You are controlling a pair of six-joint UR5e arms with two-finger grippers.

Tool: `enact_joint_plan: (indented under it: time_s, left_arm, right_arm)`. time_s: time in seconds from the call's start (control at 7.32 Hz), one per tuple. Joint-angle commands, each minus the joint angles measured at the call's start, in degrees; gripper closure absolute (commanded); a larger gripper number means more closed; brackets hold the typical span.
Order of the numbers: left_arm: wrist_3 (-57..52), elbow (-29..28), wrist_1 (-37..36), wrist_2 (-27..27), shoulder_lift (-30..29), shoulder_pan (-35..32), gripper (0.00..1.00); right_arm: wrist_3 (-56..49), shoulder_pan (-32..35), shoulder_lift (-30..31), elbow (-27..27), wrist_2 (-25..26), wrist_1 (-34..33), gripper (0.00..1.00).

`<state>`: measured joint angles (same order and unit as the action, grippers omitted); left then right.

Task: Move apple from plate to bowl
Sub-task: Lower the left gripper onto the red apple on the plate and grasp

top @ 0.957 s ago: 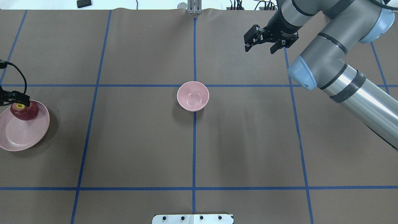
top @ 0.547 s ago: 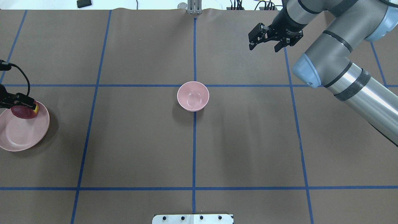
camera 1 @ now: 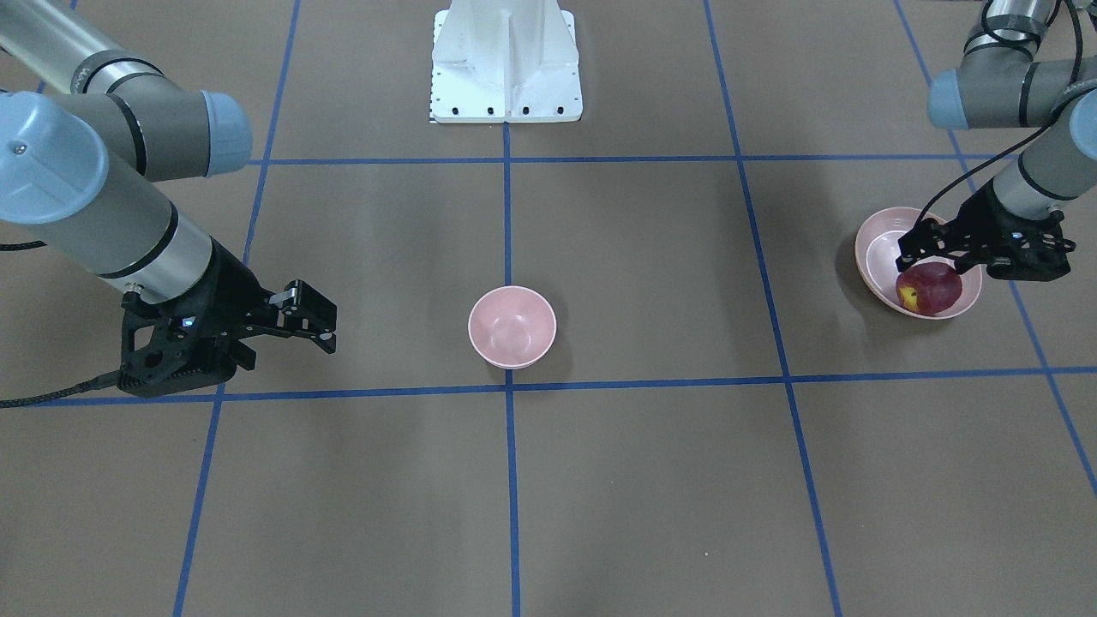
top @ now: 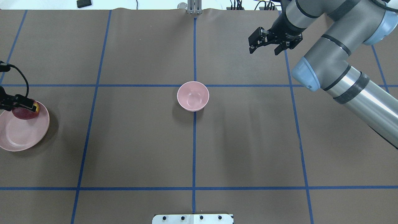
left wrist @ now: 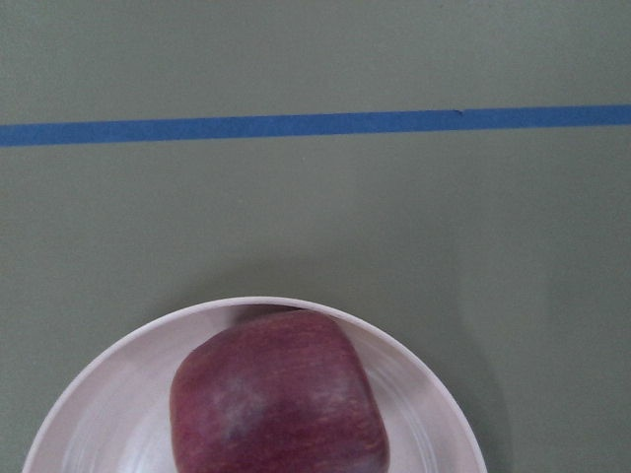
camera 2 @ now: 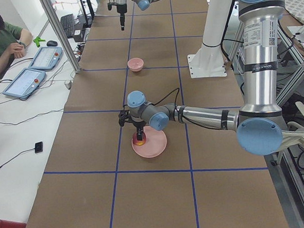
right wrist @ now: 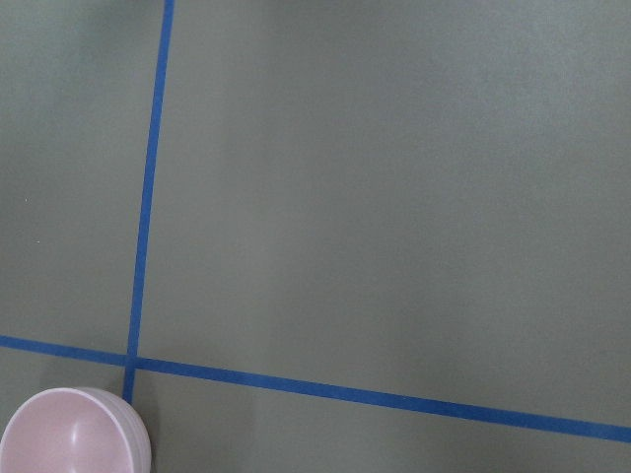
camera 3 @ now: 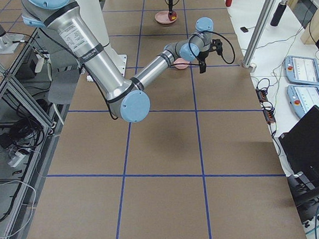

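Apple (camera 1: 928, 287) on its side in the plate (camera 1: 878, 227), well apart from the bowl (camera 1: 512, 326). Seemingly not yet lifted. Left hand (camera 1: 938, 261) low over it, grip impossible to tell. Right hand (top: 263, 52) wide, idle at the bowl's other side. Remaining: grasp, lift, carry, release.

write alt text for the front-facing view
The left end effector is down at a dark red apple lying in a pink plate at the view's right. An empty pink bowl sits mid-table, and the right end effector is open at the left.
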<state>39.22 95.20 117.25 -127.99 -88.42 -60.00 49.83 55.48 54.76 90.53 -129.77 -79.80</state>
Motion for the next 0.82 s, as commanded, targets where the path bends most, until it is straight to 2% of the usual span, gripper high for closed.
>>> enact_joint_plan:
  time_s: [0.0, 0.68]
  left_arm:
    - [0.15, -1.24, 0.00, 2.57, -0.52, 0.32, 0.02]
    - [0.06, -2.83, 0.00, 2.84, -0.97, 0.32, 0.05]
  right_arm:
    - [0.01, -0.38, -0.01, 0.00, 0.22, -0.09, 0.00]
    - [0.10, -0.72, -0.01, -0.09, 0.22, -0.09, 0.00]
